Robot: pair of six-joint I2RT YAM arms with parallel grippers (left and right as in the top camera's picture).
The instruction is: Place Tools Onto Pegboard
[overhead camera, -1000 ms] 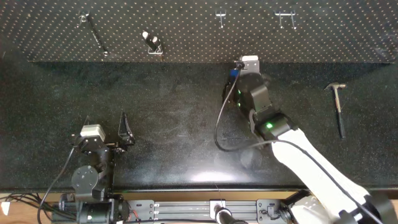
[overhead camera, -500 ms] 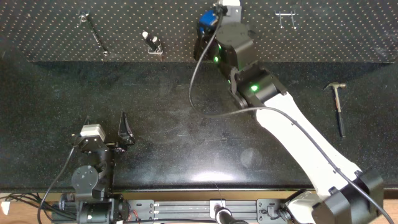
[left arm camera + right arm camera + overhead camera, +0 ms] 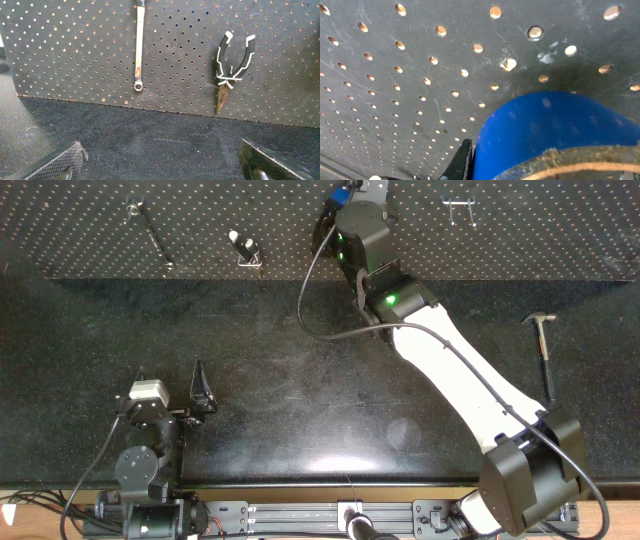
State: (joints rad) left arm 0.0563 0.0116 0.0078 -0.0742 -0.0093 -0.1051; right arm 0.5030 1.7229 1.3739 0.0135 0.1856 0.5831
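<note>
My right gripper [image 3: 345, 197] is up against the black pegboard [image 3: 290, 220], shut on a blue-handled tool [image 3: 337, 196]. In the right wrist view the blue handle [image 3: 555, 130] sits close to the pegboard's holes [image 3: 395, 75], with one black finger [image 3: 462, 160] beside it. A wrench [image 3: 152, 232] and black-and-white pliers [image 3: 245, 248] hang on the board's left part; the left wrist view shows the wrench [image 3: 138, 45] and the pliers [image 3: 231, 65]. A hammer [image 3: 543, 352] lies on the table at the right. My left gripper [image 3: 197, 392] rests open near the front left.
Bare metal hooks [image 3: 459, 211] stick out of the pegboard to the right of my right gripper. The right arm's cable [image 3: 312, 290] loops down over the dark table [image 3: 260, 380].
The right arm has risen from the table's back edge up onto the pegboard, carrying the blue-handled tool, and shifted slightly left. The left arm has kept still.
</note>
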